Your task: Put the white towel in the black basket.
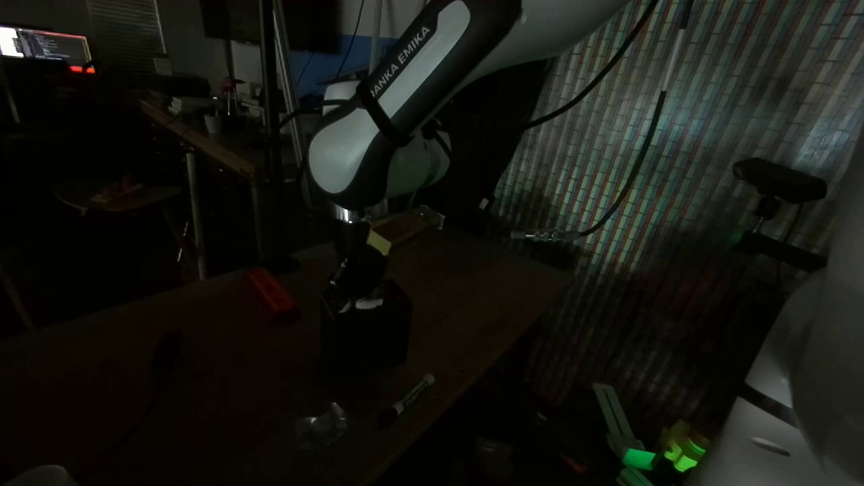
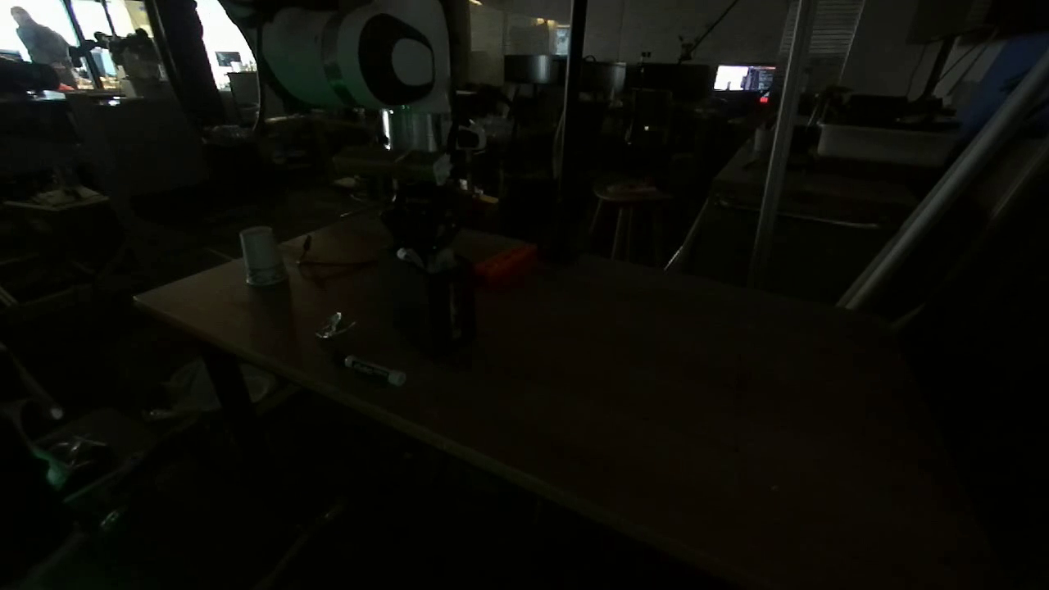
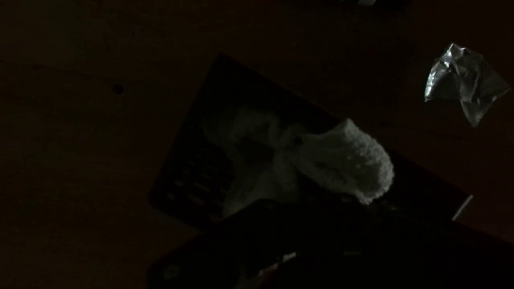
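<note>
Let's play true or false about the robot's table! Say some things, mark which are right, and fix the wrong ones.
1. The white towel is at the mouth of the black basket. True.
2. The red object is inside the basket. False: the red object lies on the table.
3. A marker lies on the table. True.
4. A pale cup stands on the table. True.
5. The gripper is over the pale cup. False: the gripper is at the basket.
</note>
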### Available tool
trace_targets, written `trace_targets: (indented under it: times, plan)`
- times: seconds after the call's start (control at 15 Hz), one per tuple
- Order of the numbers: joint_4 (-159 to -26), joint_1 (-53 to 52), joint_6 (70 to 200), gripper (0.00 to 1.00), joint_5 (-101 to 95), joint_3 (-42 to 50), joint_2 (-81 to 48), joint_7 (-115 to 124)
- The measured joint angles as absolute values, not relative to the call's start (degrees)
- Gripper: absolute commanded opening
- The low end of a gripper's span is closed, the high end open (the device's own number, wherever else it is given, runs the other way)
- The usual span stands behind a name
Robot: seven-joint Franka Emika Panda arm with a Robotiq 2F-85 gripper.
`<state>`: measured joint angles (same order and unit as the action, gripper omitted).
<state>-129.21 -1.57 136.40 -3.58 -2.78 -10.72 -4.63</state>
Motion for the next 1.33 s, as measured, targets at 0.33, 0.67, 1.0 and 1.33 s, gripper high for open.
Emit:
trace_targets:
  times: [0.33,0.67,1.0,1.33]
  plan:
    - [-129.6,-1.6,137.1,0.0,-3.5,-2.8,-10.8,-2.7]
    - [-129.7,-1.6,137.8,0.0,-3.7,-2.8,-12.0,-0.5]
    - [-129.5,-1.7,138.6,0.0,-3.7,-2.8,-15.0,1.3]
    - [-129.1,-1.6,138.6,0.0,-3.6,-2.7,-16.1,1.5]
